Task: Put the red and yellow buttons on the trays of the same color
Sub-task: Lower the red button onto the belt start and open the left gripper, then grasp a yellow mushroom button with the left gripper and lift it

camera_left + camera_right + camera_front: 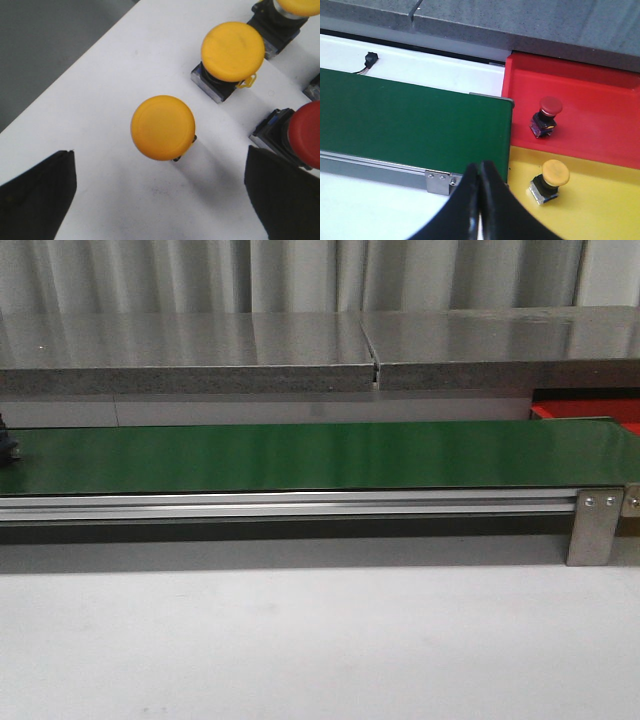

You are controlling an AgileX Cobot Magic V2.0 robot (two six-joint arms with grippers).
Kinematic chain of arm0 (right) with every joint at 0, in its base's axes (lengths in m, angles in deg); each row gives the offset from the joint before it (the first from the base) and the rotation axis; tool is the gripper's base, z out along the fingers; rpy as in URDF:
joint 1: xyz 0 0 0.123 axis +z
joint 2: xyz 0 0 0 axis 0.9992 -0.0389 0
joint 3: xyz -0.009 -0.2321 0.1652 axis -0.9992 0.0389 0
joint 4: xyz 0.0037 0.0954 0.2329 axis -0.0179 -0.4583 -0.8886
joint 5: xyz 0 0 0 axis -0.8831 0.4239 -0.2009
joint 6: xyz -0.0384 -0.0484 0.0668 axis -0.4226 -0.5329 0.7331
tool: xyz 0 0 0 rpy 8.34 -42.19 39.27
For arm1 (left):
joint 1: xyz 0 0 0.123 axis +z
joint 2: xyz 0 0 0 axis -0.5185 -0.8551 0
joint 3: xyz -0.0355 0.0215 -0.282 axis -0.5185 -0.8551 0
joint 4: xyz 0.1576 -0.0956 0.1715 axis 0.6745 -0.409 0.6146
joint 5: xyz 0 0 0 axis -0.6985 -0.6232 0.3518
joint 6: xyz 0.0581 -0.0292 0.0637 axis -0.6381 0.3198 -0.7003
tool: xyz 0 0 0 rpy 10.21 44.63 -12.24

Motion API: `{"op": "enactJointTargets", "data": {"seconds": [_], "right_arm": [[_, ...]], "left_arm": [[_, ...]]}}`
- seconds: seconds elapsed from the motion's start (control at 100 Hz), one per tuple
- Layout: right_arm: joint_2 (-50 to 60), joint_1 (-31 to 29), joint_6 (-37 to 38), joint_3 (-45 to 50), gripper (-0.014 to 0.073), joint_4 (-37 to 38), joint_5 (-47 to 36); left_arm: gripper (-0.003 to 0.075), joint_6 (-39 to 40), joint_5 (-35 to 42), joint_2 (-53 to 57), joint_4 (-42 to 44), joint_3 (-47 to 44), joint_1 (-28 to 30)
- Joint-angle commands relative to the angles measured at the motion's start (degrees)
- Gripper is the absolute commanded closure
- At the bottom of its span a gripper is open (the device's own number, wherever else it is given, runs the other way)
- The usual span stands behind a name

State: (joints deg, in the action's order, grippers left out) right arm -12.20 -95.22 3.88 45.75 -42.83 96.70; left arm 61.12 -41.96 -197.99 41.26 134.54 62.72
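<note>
In the left wrist view my left gripper [160, 200] is open over a white surface, its dark fingers [37, 195] wide apart. A yellow button [162, 127] stands just ahead of the gap, untouched. Beyond it are a second yellow button [232, 50] and a third yellow button [300, 6] cut by the frame edge. A red button [306, 134] sits right by the other finger. My right gripper [481, 172] is shut and empty, above the belt's end. Past it, a red button [549, 115] stands on the red tray [600, 100] and a yellow button [552, 180] on the yellow tray [600, 210].
The long green belt [300, 455] runs across the front view on an aluminium rail [290, 505], with a metal bracket [595, 525] at its right end. A grey stone ledge [300, 350] lies behind. A corner of the red tray [590, 412] shows far right. Neither arm appears in the front view.
</note>
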Motion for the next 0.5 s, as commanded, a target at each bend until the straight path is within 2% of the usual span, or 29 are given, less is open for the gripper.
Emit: {"op": "enactJointTargets", "data": {"seconds": [0.0, 0.49], "right_arm": [[0.22, 0.00, -0.50, -1.51, 0.0662, -0.68, -3.70], [0.22, 0.00, -0.50, -1.51, 0.0662, -0.68, -3.70]], "left_arm": [[0.0061, 0.06, 3.89, 1.66, 1.06, 1.75, 0.21], [0.0061, 0.06, 10.42, -2.99, 1.92, 2.24, 1.33]]}}
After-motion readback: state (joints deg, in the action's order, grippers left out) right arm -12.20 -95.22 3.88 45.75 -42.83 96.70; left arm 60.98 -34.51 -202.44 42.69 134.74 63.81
